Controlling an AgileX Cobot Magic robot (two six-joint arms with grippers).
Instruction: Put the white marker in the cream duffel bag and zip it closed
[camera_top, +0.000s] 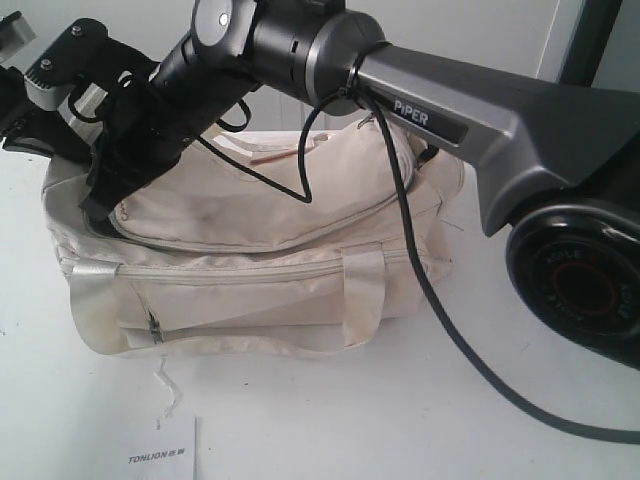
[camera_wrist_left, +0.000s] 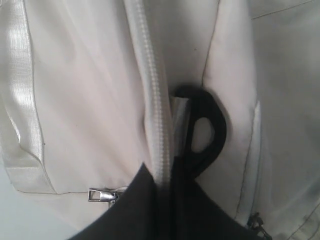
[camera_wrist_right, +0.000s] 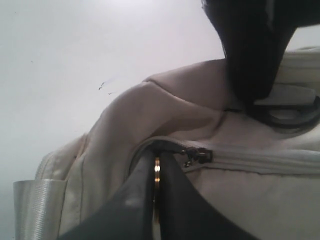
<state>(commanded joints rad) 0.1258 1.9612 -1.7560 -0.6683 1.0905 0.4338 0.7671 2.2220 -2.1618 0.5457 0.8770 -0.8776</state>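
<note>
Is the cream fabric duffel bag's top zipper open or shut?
Almost shut: the zipper is joined up to its slider, near the end of the cream duffel bag.

I see a cream duffel bag (camera_top: 300, 220) with pale satin handles (camera_top: 365, 285); black end ring (camera_wrist_left: 207, 132); white surface (camera_top: 330, 420); white card (camera_top: 165, 450), dark lettering, lower left.

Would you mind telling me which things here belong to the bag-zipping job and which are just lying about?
Part of the job:
- cream duffel bag
- its top zipper
- zipper pull, pinched by the right gripper
- left gripper, holding the bag's end
- white marker: not in view

Just lying about:
- TONLION card on the table
</note>
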